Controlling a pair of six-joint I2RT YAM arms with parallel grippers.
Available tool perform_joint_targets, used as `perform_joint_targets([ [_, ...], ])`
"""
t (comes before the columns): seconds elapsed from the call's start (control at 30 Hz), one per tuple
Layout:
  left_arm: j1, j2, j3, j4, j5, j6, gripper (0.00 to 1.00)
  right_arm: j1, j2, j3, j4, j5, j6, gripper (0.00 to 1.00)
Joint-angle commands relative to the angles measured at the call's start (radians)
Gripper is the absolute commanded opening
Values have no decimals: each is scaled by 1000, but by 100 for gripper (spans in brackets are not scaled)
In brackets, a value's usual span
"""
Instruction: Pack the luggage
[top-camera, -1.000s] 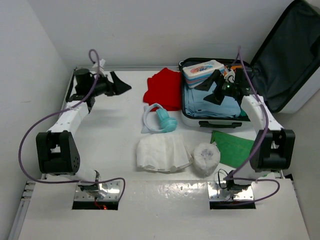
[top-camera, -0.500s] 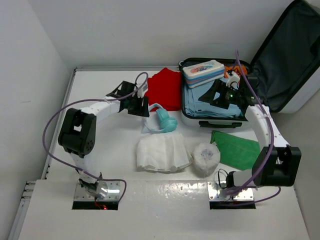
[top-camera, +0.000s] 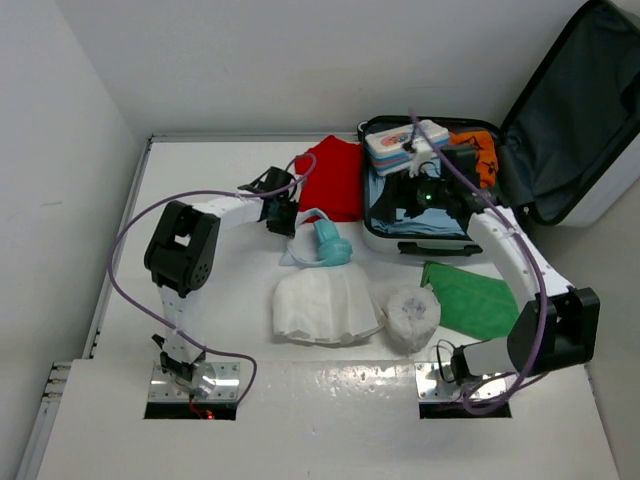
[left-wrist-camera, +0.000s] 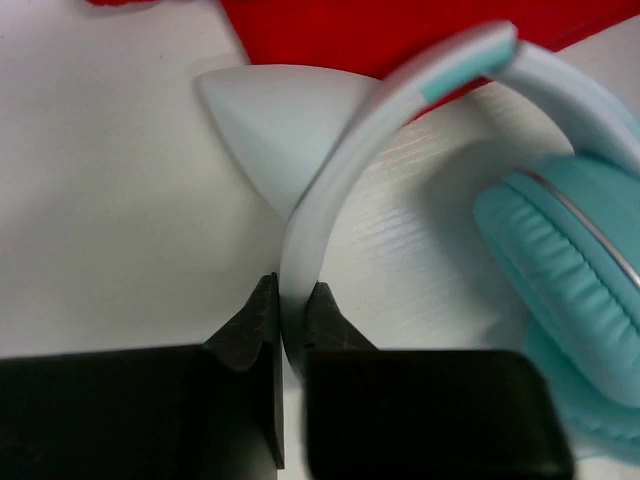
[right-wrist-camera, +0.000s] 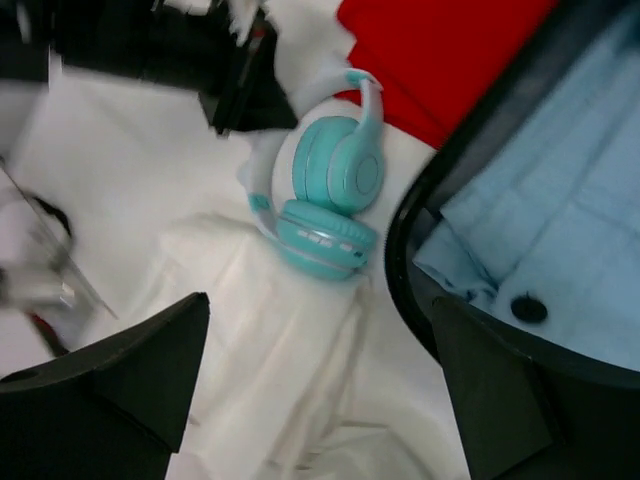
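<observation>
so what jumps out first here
The open suitcase at the far right, lid up and blue clothes inside, draws the eye first. A bright red cloth lies to its left. Just in front of that, the left claw is pinched on the white headband of teal headphones.

Bright even light, soft shadows — blurry close-ups in both wrist views
</observation>
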Motion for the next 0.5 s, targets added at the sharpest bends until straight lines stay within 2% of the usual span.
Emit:
perform_joint_targets([
  [0.0,3,-21,20,-28,53,0,3,126,-67,-4,38,8,-343,91],
  [0.03,18,-36,20,-28,72,-15,0,183,-81,-14,56,18,-462,91],
  [0.07,27,-55,20,-28,104,-15,0,211,-86,-27,82,58,-519,89],
  [0.1,27,-93,43,-37,113,-29,0,234,-89,-57,98,69,-653,89],
  [0.17,27,-136,62,-49,113,-73,0,311,-78,-70,144,86,-745,88],
  [0.3,18,-219,121,-97,78,-188,0,410,-46,-88,239,104,-835,87],
  [0.47,43,-269,131,-108,190,-240,0,502,-3,-105,268,121,-920,89],
])
